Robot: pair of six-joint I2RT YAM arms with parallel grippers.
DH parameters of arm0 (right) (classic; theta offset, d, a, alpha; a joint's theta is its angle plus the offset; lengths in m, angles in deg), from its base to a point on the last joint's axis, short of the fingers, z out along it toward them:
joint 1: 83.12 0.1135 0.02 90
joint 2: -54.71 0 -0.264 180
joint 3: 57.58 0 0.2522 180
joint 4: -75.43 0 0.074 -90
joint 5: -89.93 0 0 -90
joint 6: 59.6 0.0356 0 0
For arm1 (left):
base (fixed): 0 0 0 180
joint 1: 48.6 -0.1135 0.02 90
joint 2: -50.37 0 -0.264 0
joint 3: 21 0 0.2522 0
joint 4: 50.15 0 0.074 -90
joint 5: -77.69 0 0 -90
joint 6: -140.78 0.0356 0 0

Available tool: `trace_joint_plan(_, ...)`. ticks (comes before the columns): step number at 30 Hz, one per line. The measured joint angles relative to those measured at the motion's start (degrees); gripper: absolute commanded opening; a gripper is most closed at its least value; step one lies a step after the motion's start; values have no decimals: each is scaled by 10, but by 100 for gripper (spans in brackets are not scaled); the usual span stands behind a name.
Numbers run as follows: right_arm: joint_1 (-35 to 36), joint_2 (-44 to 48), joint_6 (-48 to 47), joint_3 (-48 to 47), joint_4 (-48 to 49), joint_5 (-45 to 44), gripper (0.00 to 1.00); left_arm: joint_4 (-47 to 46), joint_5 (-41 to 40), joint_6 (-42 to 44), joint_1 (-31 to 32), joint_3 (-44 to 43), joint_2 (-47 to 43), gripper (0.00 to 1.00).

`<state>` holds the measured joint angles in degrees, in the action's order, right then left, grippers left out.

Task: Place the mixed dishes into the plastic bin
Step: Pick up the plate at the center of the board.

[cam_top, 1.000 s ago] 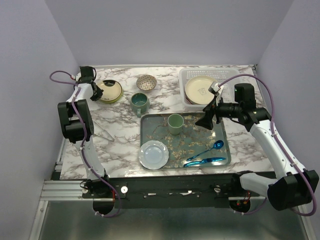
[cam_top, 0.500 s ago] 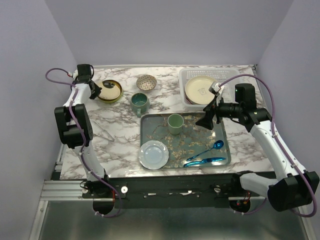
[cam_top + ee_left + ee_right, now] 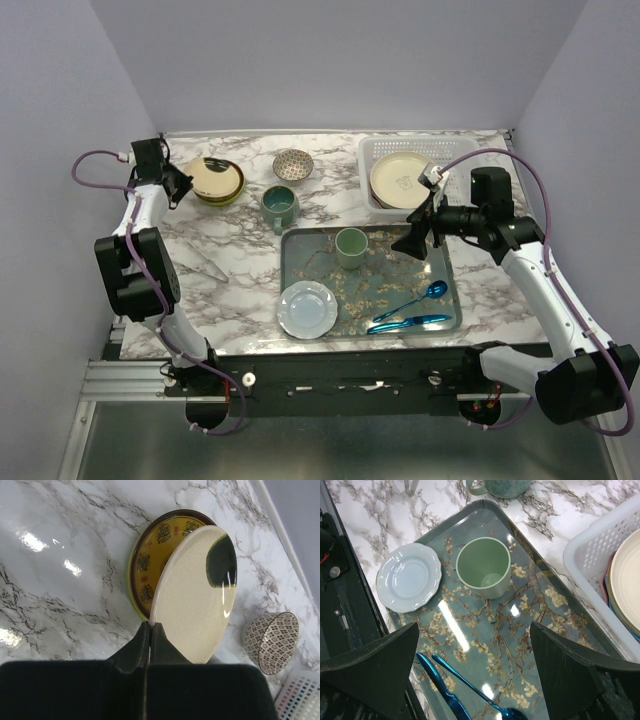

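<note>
My left gripper (image 3: 150,626) is shut on the rim of a cream plate (image 3: 195,595), which stands tilted off the amber-yellow plate (image 3: 152,555) beneath it. From above, this cream plate (image 3: 213,177) is at the back left with the left gripper (image 3: 180,186) at its left edge. A speckled bowl (image 3: 293,164) and a dark teal mug (image 3: 279,205) stand to its right. The white plastic bin (image 3: 372,150) at the back right holds stacked plates (image 3: 402,180), a cream one on top. My right gripper (image 3: 415,240) hangs open, holding nothing, over the tray just in front of the bin (image 3: 585,550).
A grey floral metal tray (image 3: 440,262) lies in the middle front. It carries a green cup (image 3: 351,246), a pale blue small plate (image 3: 307,309) and a blue spoon and knife (image 3: 410,308). Walls close in the table's left, back and right sides.
The left gripper has closed on the cream plate's rim, and it has risen, tipping the plate up off the amber-yellow one. The right arm has stayed put.
</note>
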<state>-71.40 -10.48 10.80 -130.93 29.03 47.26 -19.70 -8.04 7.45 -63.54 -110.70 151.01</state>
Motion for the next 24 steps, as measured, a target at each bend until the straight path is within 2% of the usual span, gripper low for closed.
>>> trace_joint_plan(8,0,0,0,0,0,0,100,-58,63,-33,-9,49,-44,0)
trace_joint_plan(18,0,1,-6,0,0,1,100,-180,175,-100,-8,154,-130,0)
trace_joint_plan(24,0,8,-12,0,0,5,100,-240,220,-136,30,212,-201,0)
